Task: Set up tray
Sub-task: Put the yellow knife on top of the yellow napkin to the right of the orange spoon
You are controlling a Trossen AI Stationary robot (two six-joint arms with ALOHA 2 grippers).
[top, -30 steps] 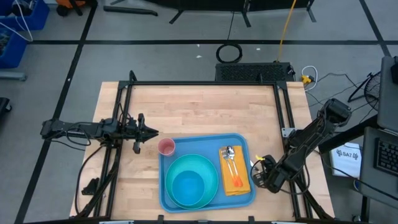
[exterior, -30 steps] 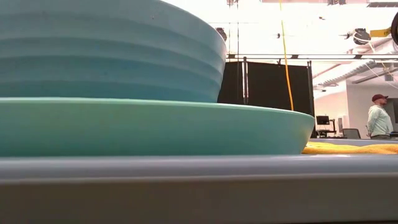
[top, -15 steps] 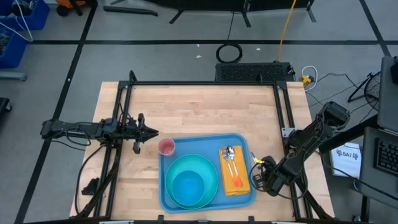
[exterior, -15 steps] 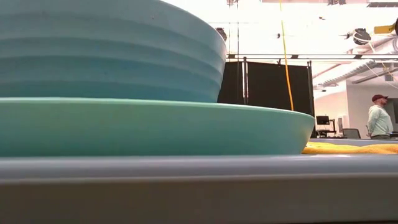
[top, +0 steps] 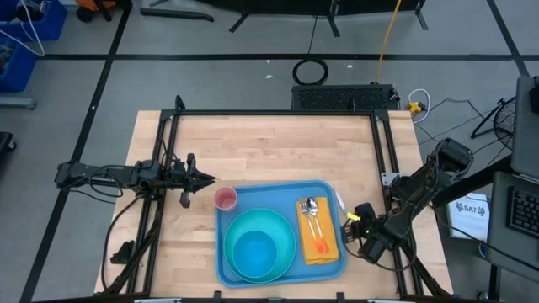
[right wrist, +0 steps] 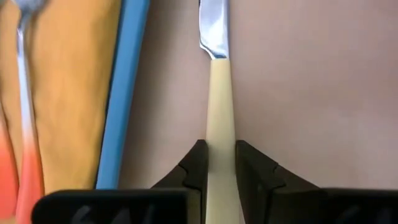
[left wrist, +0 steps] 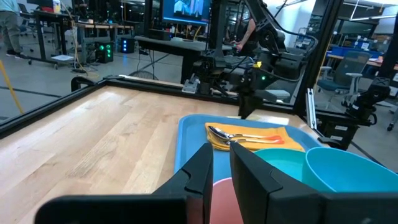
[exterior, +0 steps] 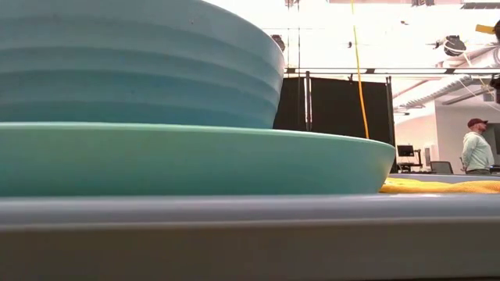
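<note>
High view — right gripper [top: 354,220] low beside the tray [top: 229,271], clamping a cream-handled knife [right wrist: 219,106]. Left gripper [top: 205,178] waits nearly closed, empty. Tray's long axis — left–right.

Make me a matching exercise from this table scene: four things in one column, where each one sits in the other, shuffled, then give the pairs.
Things:
1. bowl
2. fork and spoon
3. pink cup
4. knife

Places:
A. on the wood, beside the tray, in the right claw
B. on the plate
C. on the napkin
D. at the tray's corner nearest the left claw

Pairs: 1-B, 2-C, 3-D, 4-A
</note>
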